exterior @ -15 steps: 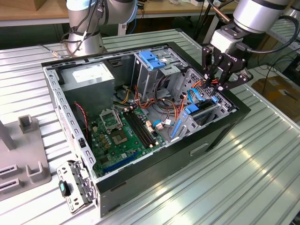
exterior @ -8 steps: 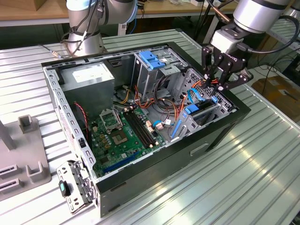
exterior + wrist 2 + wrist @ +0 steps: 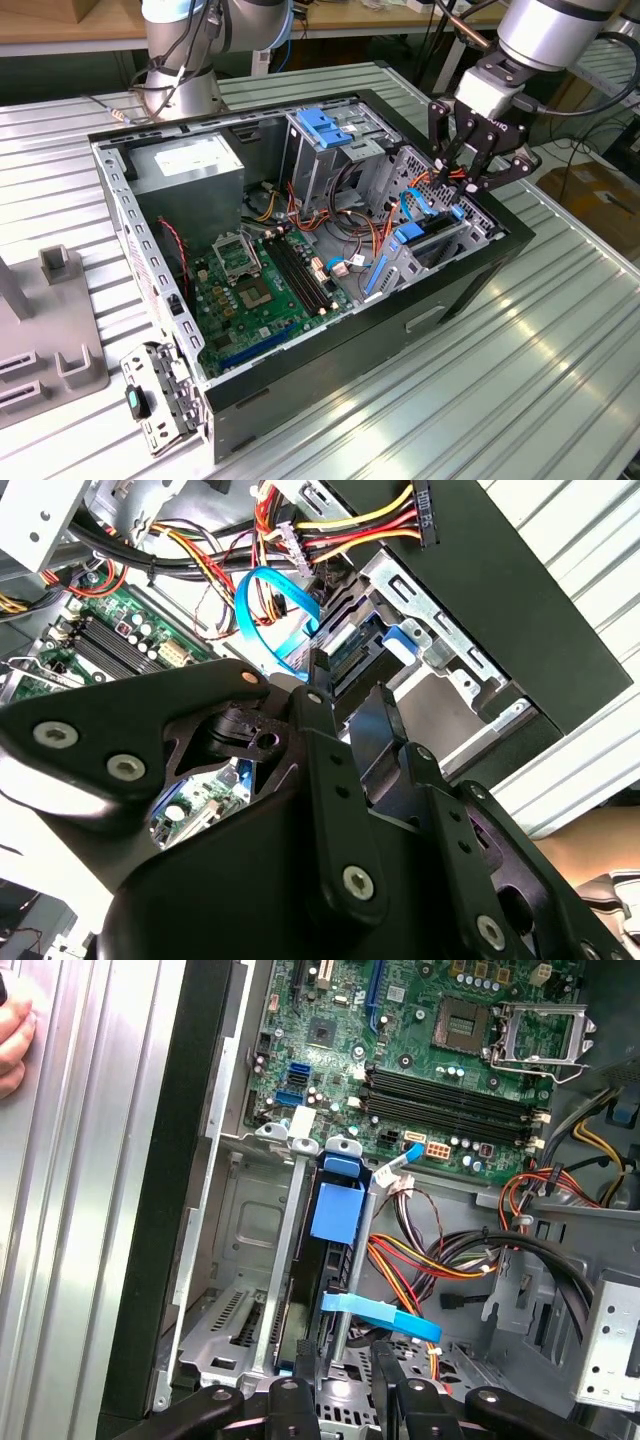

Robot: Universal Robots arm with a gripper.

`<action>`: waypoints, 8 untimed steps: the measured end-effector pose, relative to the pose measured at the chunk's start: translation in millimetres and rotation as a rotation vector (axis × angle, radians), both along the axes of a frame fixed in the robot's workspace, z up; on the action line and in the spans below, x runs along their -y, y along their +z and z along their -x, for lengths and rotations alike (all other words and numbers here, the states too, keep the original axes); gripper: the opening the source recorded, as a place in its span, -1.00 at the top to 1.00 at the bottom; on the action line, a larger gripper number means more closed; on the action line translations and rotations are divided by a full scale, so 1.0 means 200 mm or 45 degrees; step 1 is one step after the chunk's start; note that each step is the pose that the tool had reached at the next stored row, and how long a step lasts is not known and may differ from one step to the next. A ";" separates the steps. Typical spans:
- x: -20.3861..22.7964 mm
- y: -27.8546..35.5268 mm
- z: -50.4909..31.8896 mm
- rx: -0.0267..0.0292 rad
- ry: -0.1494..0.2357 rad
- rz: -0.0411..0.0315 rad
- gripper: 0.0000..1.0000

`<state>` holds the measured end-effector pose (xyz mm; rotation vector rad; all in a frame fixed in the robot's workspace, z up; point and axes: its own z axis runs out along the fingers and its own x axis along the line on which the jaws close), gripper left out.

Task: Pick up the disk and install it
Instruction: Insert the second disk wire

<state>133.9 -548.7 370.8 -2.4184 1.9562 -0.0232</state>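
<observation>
The disk [image 3: 432, 238] is seated edge-up in the metal drive cage [image 3: 470, 232] at the corner of the open computer case [image 3: 300, 390] on the exterior view's right. Its bright blue plastic rails show along its edges. In the first wrist view, the disk [image 3: 322, 1290] stands as a narrow dark slab between two cage dividers, with a blue tab at its end.

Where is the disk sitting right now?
The disk stands on edge in the drive cage at the exterior view's right end of the computer case, directly below the gripper. In the first wrist view, its blue rail shows between the cage's metal slots.
</observation>
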 end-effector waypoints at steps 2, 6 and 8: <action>0.000 0.000 0.000 -0.0001 0.000 0.0000 0.29; 0.000 0.000 -0.001 0.0000 0.001 0.0000 0.29; 0.000 0.000 -0.009 -0.0001 0.001 0.0001 0.29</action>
